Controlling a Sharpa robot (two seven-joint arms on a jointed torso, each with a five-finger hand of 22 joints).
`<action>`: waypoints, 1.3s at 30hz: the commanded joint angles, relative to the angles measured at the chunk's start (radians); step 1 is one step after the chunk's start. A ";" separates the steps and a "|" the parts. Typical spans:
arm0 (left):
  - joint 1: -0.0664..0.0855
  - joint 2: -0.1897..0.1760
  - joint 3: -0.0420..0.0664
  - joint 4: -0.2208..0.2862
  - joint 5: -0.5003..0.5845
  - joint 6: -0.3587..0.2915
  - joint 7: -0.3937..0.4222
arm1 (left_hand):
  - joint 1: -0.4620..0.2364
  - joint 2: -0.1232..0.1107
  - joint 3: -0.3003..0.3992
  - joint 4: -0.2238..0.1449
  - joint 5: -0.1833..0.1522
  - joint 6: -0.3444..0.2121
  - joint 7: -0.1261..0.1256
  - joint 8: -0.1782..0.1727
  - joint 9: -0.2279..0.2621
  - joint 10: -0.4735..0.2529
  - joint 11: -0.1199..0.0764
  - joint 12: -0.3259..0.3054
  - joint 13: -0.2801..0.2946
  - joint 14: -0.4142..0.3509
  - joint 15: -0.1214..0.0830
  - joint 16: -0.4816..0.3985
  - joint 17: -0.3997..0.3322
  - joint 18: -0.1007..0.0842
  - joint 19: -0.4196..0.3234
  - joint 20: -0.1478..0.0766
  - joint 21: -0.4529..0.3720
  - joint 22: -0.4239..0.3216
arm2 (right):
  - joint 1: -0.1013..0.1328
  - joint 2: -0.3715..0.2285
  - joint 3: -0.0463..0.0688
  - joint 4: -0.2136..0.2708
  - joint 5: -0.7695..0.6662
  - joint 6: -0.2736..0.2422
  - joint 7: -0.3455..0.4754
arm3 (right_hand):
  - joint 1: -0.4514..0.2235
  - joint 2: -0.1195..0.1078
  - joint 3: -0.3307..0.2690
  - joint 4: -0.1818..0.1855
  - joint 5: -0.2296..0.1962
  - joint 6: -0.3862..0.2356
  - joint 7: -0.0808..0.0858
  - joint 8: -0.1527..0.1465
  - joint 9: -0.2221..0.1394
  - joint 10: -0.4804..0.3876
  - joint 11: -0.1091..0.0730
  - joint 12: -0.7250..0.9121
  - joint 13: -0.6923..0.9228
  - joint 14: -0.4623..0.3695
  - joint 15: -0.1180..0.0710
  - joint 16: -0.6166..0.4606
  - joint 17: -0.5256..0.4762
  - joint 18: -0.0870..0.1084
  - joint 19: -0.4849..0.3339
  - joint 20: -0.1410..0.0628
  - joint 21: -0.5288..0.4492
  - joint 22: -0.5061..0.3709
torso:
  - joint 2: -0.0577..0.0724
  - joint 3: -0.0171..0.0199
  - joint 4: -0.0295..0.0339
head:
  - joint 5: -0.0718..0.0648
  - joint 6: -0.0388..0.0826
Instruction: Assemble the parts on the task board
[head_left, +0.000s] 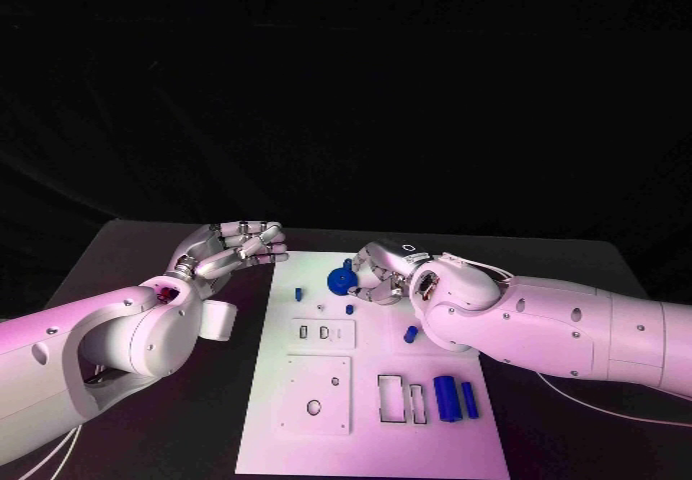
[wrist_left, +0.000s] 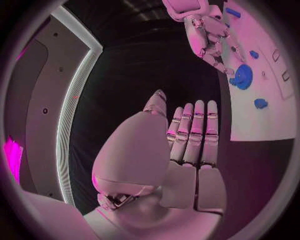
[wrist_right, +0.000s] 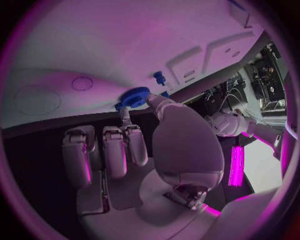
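The white task board (head_left: 274, 440) lies in the middle of the black table. My right hand (head_left: 382, 272) hovers over the board's far end and pinches a blue gear (head_left: 340, 280) between thumb and a finger; the right wrist view shows the gear (wrist_right: 133, 96) just above the board (wrist_right: 94, 45). My left hand (head_left: 238, 247) hangs off the board's far left corner, fingers held straight and together in the left wrist view (wrist_left: 190, 135), holding nothing. The gear (wrist_left: 242, 76) and right hand (wrist_left: 209, 35) also appear there.
A small blue peg (head_left: 299, 294) stands near the board's left edge. A short blue piece (head_left: 410, 334) lies beside my right forearm. Two blue cylinders (head_left: 454, 398) lie at the right, next to rectangular slots (head_left: 392, 397). Two raised plates (head_left: 317, 393) sit mid-board.
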 joint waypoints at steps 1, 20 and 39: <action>0.001 0.002 0.001 0.000 -0.004 0.014 0.007 | -0.009 0.003 -0.006 -0.002 -0.006 -0.007 0.000 0.006 0.003 0.000 0.006 -0.007 0.002 -0.006 -0.001 -0.005 0.003 0.011 0.001 0.010 -0.007 -0.003 | 0.001 -0.029 0.000 0.025 0.006 -0.065 0.033 | 0.024 -0.001 0.008 -0.003 0.011 0.014 -0.005 0.003 -0.006 0.035 0.005 0.010 0.166 0.095 0.004 0.003 0.222 -0.014 0.103 0.010 0.003 0.262 | -0.001 0.0010 0.0002 | -0.001 0.004; 0.000 0.015 0.000 -0.020 -0.008 0.023 0.012 | -0.007 0.004 -0.006 -0.003 -0.006 -0.006 -0.001 0.007 0.004 0.001 0.006 -0.007 0.002 -0.006 -0.001 -0.005 0.004 0.011 0.001 0.010 -0.007 -0.003 | 0.041 -0.323 0.000 0.073 0.500 -0.065 0.420 | 0.162 -0.054 0.053 -0.122 -0.028 0.044 -0.005 0.007 -0.043 -0.020 0.004 -0.063 0.102 0.088 0.002 -0.008 0.194 0.014 0.029 0.008 -0.075 0.185 | -0.015 0.0141 -0.0191 | -0.014 0.017; -0.001 0.020 -0.002 -0.025 -0.010 0.029 0.011 | -0.004 0.005 -0.006 -0.005 -0.006 -0.004 -0.002 0.009 0.005 0.002 0.005 -0.008 0.002 -0.006 -0.001 -0.005 0.005 0.011 0.001 0.010 -0.008 -0.004 | -0.005 -0.371 -0.004 -0.005 0.393 0.042 0.366 | 0.168 -0.047 0.006 -0.165 -0.006 0.009 0.002 -0.011 -0.066 -0.031 0.010 -0.072 0.093 0.092 0.006 -0.002 0.213 0.014 0.030 0.009 -0.079 0.185 | -0.012 0.0207 -0.0229 | -0.035 0.004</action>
